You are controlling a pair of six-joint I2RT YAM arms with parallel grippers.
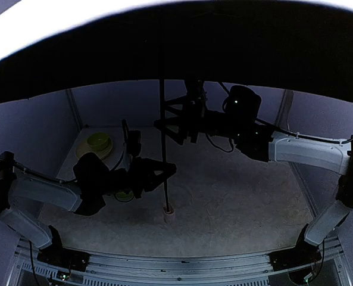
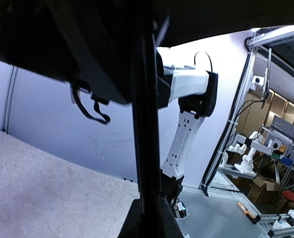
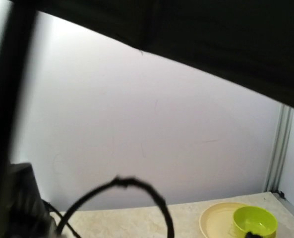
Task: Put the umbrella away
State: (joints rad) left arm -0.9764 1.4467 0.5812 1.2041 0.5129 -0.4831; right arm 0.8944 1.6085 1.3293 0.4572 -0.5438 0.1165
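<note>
Pink umbrella (image 1: 182, 47) in left end effector (image 1: 168, 170)

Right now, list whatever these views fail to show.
1. Right gripper: top view, too dark under the canopy to tell open or shut; right wrist view, fingers unclear.
2. Canopy: cut off by the top edge in every view.
3. Shaft: right wrist view, blurred at the left edge.
4. Left gripper: left wrist view, cut by the bottom edge.

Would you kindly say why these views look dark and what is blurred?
Top external: the open umbrella shades the table, dimming everything beneath. Left wrist: its close shaft is dark and soft. Right wrist: foreground cable blurred, green bowl well lit.
</note>
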